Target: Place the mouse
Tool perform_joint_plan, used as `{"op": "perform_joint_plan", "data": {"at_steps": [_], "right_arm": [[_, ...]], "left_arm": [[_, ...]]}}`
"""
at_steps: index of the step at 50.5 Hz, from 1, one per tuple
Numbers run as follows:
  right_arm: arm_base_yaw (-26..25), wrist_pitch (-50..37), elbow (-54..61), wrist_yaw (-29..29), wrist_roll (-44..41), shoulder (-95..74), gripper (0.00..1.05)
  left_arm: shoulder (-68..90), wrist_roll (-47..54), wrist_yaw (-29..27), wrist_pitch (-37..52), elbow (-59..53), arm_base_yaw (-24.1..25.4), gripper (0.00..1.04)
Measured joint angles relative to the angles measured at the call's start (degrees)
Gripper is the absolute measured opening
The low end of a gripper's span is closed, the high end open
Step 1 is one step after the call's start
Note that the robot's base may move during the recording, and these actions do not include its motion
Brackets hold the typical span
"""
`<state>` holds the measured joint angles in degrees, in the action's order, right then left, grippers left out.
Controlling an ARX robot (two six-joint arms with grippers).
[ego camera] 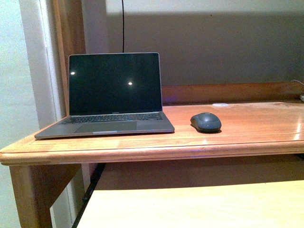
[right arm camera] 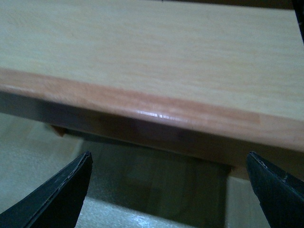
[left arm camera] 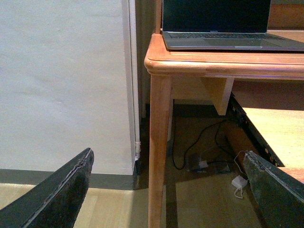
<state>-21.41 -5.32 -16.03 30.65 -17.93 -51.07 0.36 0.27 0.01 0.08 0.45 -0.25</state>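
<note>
The dark grey oval mouse [ego camera: 206, 122] lies on the wooden desk [ego camera: 237, 135], just right of the open laptop [ego camera: 111, 97]. Neither arm shows in the front view. My left gripper [left arm camera: 168, 190] is open and empty, held low beside the desk's left leg [left arm camera: 159, 147], with the laptop [left arm camera: 223, 28] above it on the desk top. My right gripper [right arm camera: 168, 190] is open and empty, below the front edge of a pale wooden board [right arm camera: 152, 61]. The mouse is out of sight in both wrist views.
A pale pull-out shelf [ego camera: 199, 209] sits below the desk top. A wall [left arm camera: 61, 80] stands left of the desk. Cables and a white charger [left arm camera: 239, 183] lie on the floor under the desk. A small white disc [ego camera: 220, 104] lies behind the mouse.
</note>
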Motion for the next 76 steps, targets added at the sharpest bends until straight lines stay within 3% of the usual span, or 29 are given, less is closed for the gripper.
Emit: {"op": "perform_joint_plan", "data": {"at_steps": [18,37,50,59,67,76], "right_arm": [[17.2,-18.5,1.5,-18.7,6.1,-15.3,0.97],[33.1,-23.6,-20.4,-37.5,16.3,-39.6,0.97],[37.3,-20.0,-35.4,-44.2,18.6,-51.0,0.97],[38.4,-18.0,-39.1,-48.5,21.6,-53.9,0.97],[37.7,-18.6,-35.5,-47.1,23.2,-48.4,0.97],[34.9,-15.8,-21.3,-48.1,25.5,-25.6,0.97]], "left_arm": [[0.0,0.0,0.0,0.0,0.0,0.0,0.97],[0.0,0.0,0.0,0.0,0.0,0.0,0.97],[0.0,0.0,0.0,0.0,0.0,0.0,0.97],[0.0,0.0,0.0,0.0,0.0,0.0,0.97],[0.0,0.0,0.0,0.0,0.0,0.0,0.97],[0.0,0.0,0.0,0.0,0.0,0.0,0.97]]}}
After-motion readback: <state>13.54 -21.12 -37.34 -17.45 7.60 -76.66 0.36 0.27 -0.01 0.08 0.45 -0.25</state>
